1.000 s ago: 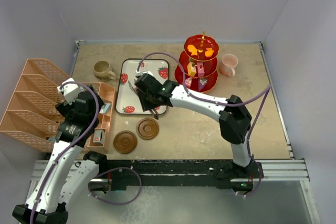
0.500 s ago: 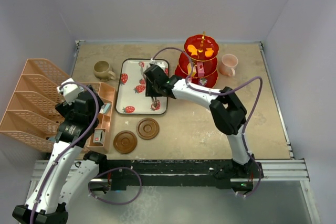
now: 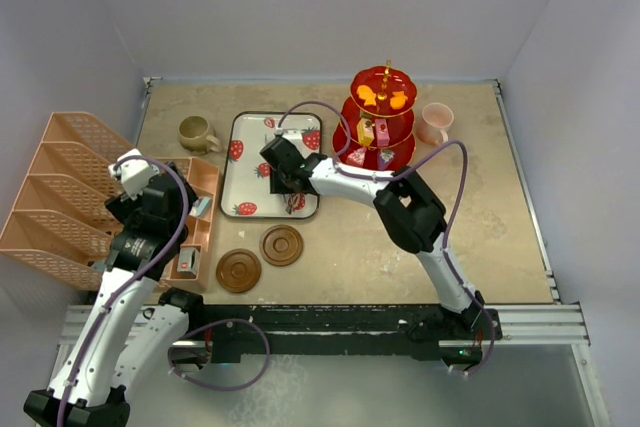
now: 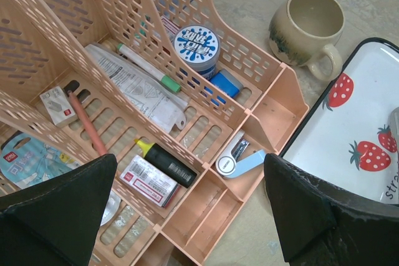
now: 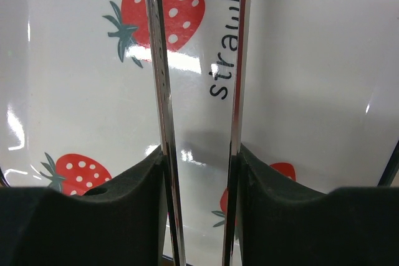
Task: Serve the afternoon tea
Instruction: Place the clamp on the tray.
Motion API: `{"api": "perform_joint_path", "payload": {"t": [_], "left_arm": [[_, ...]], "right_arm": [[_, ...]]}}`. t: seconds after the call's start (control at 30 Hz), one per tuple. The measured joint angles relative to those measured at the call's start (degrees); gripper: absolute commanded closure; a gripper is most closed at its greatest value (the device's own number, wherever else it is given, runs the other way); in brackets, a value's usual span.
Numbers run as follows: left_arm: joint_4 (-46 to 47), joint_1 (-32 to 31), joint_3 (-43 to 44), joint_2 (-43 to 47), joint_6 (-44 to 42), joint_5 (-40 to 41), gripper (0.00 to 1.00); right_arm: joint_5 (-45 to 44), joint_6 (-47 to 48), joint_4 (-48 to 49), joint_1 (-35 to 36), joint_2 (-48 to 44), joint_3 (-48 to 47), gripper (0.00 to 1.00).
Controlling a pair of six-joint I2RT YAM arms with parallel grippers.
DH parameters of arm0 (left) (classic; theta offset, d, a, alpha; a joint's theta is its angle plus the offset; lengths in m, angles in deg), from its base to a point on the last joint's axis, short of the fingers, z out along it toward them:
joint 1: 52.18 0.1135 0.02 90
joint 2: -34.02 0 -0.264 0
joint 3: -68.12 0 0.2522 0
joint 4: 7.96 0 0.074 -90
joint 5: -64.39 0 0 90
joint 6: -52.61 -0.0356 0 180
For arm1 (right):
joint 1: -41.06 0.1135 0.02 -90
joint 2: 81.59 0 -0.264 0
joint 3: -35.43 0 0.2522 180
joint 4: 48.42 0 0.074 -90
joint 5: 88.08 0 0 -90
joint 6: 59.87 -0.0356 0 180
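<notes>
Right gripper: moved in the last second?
Yes, clearly. The right gripper, clamping the tweezers, moved toward the far edge of the strawberry tray. It stays over the tray's right half.

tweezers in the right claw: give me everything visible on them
The tweezers are long, shiny metal: two thin flat arms with a gap between them that widens away from the grip. The right claw is shut on them, one black pad pressed against the outside of each arm. They are held above the white strawberry tray. Their tips run out of the wrist view, so whether they hold anything cannot be told.
</notes>
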Motion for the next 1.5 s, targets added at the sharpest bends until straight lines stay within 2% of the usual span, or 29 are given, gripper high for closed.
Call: {"api": "perform_joint_path", "payload": {"t": [0.17, 0.37, 0.5, 0.73, 0.8, 1.17, 1.3, 1.5], "left_arm": [[0.0, 0.0, 0.0, -0.5, 0.0, -0.1, 0.01], [0.1, 0.0, 0.0, -1.2, 0.0, -0.3, 0.01], [0.1, 0.0, 0.0, -1.2, 0.0, -0.3, 0.01], [0.2, 0.0, 0.0, -1.5, 0.0, -0.7, 0.01], [0.2, 0.0, 0.0, -1.6, 0.0, -0.8, 0.01], [0.2, 0.0, 0.0, -1.7, 0.0, -1.3, 0.01], [0.2, 0.0, 0.0, -1.7, 0.0, -1.4, 0.01], [0.2, 0.0, 0.0, -1.6, 0.0, -1.4, 0.01]], "right_arm": [[-0.2, 0.8, -1.5, 0.2, 0.2, -0.2, 0.51], [-1.0, 1.5, -2.0, 0.2, 0.3, -0.2, 0.5], [-1.6, 1.7, -2.8, 0.5, 0.9, -1.4, 0.42], [-1.4, 2.2, -3.7, 0.5, 0.8, -1.6, 0.4], [-1.1, 2.6, -4.9, 0.5, 0.6, -1.9, 0.35], [1.0, 5.4, -8.3, 0.7, -6.8, -5.2, 0.33], [2.5, 6.8, -6.1, 1.1, -16.4, 1.7, 0.3], [9.6, 6.3, 2.3, 2.0, -32.1, 20.2, 0.29]]}}
